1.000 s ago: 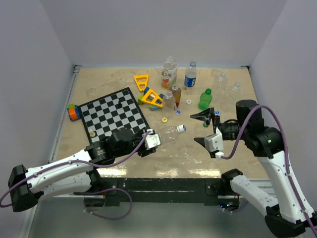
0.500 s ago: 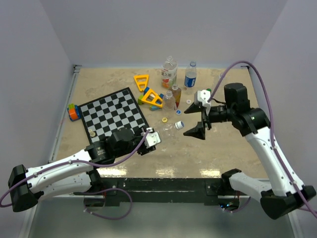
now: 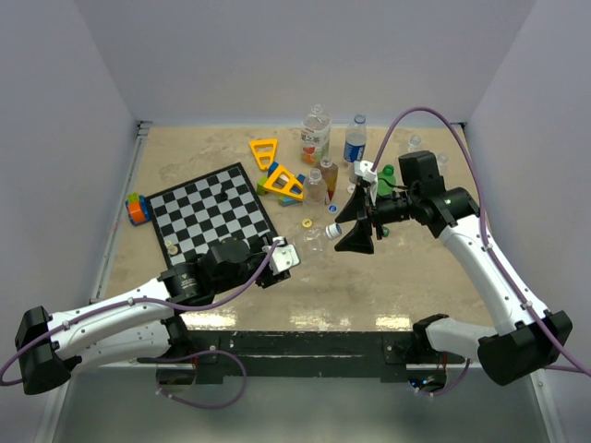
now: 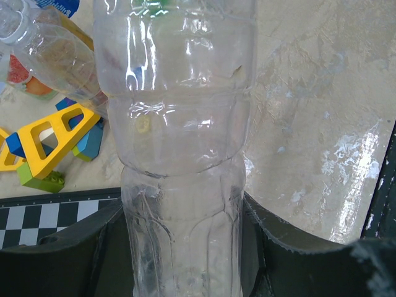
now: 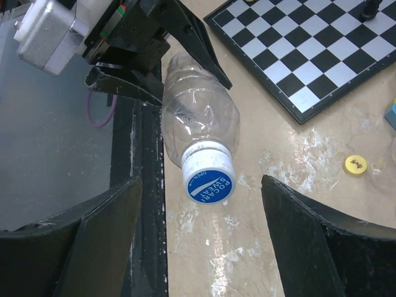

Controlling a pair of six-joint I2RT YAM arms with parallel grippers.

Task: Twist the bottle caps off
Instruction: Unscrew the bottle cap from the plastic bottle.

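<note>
Top view: the left gripper clamped a clear bottle held above the table beside the chessboard.
Left wrist: both fingers pressed the bottle's sides.
Right wrist: the right gripper gaped wide, with the blue cap between its fingers, touching neither.

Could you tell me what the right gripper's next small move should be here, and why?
Probably it should advance a little and close on the blue-and-white cap. The left gripper is clamped on the clear bottle, held on its side with the cap pointing at the right gripper. Its open fingers stand either side of the cap without touching it, so it cannot twist yet.
</note>
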